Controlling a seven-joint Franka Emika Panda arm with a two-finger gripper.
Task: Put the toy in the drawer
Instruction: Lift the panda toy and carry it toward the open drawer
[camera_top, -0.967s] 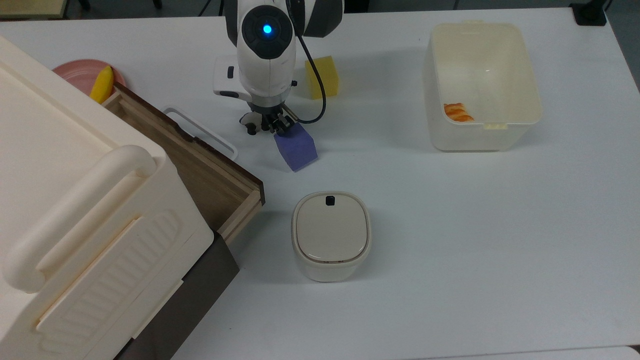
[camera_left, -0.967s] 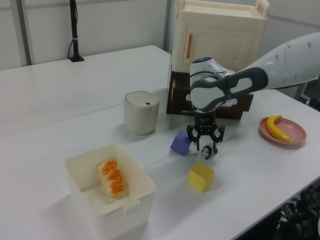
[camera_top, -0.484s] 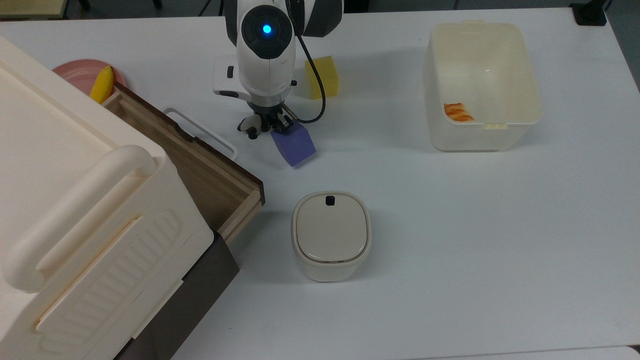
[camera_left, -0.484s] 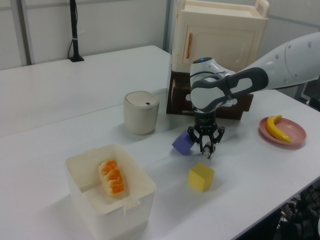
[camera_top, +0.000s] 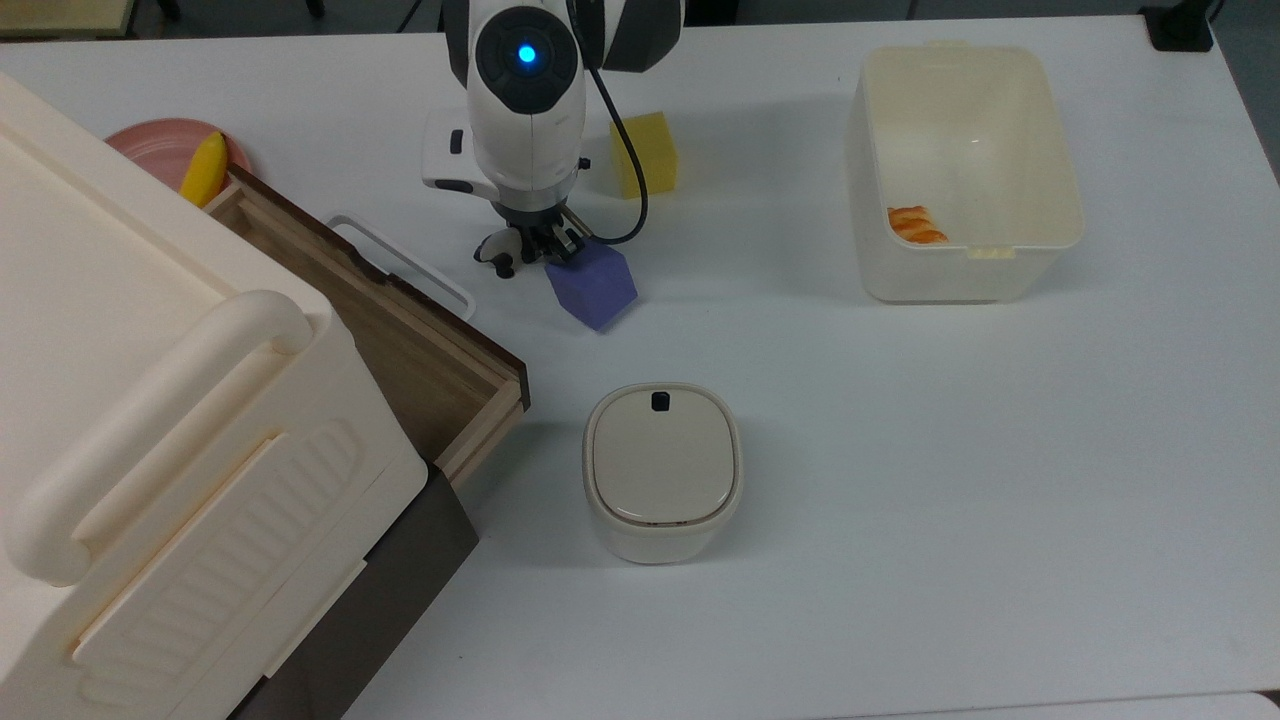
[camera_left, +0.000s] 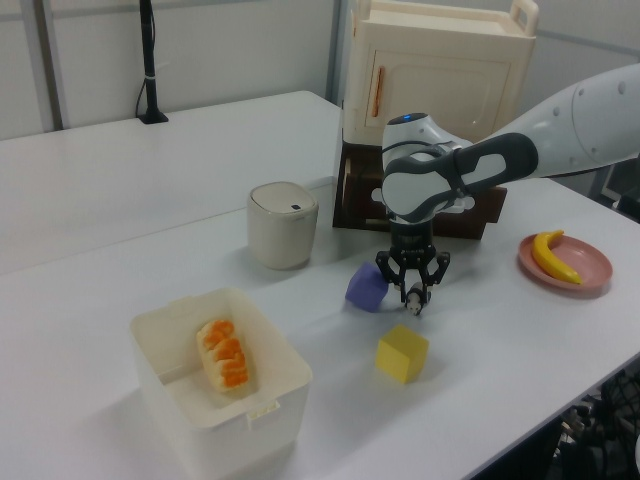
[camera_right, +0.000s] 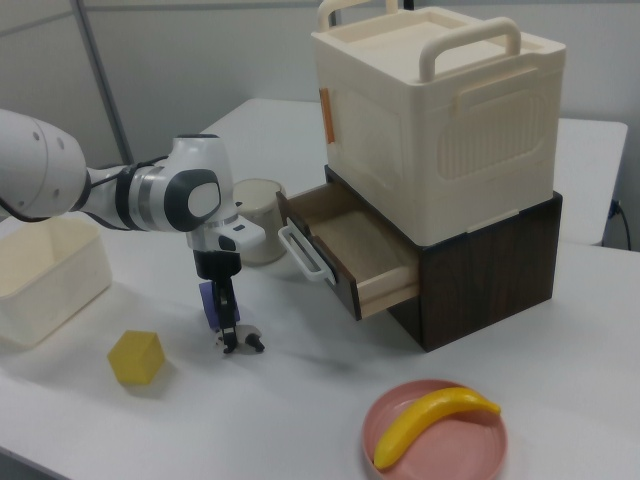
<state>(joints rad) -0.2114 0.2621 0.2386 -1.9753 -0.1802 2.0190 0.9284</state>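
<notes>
The job is barely under way: the toy (camera_top: 495, 254) is not yet in the drawer (camera_top: 400, 335), which stands pulled open and looks bare inside in the top view, running from the upper left toward the centre of the frame. What I judge to be done is the reach and the closing on the toy; the lift, the carry across to the drawer and the release are all left. My gripper (camera_top: 535, 246) hangs low over the white table (camera_top: 900, 450) in the upper middle of the top view, pointing straight down. In the left view my gripper (camera_left: 412, 293) has its fingers drawn in close around the toy (camera_left: 413, 304), so I take it to be pinched on the little panda, which looks to be sitting on or just off the tabletop. In the right view the toy (camera_right: 243, 341) shows at the very tips of my gripper (camera_right: 228, 328), its black legs sticking out to the right view's right. The purple cube (camera_top: 592, 285) sits touching or just beside my gripper, on the top view's right, tipped up on an edge. The drawer's white loop handle (camera_top: 400, 265) lies near the toy on the top view's left, so the carry should be short.
</notes>
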